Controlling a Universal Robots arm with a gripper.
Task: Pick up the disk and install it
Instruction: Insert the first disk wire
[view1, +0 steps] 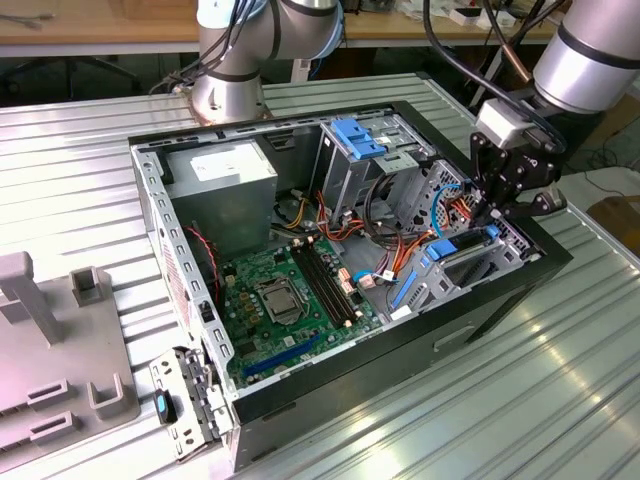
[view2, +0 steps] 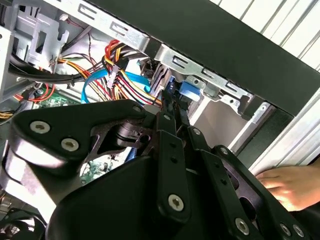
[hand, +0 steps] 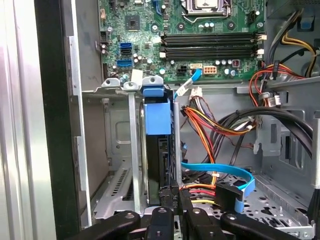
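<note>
The disk (hand: 157, 120) stands on edge in the drive cage of the open computer case (view1: 480, 310), at the exterior view's right. Its blue carrier (view1: 470, 243) shows between the cage's metal rails, level with their bent tabs. My gripper (view1: 497, 218) hangs just above that bay. In both wrist views its black fingers lie close together, shut, with the tips (hand: 176, 195) at the disk's near edge, beside the blue carrier end (view2: 189, 91). I see nothing held between them.
Bundled red, yellow and blue cables (hand: 215, 125) run beside the bay. The green motherboard (view1: 290, 300), a grey power supply (view1: 222, 185) and a blue latch (view1: 358, 135) sit inside the case. A person's hand (view2: 285, 187) rests outside the case wall. A grey fixture (view1: 60, 350) lies at the exterior view's left.
</note>
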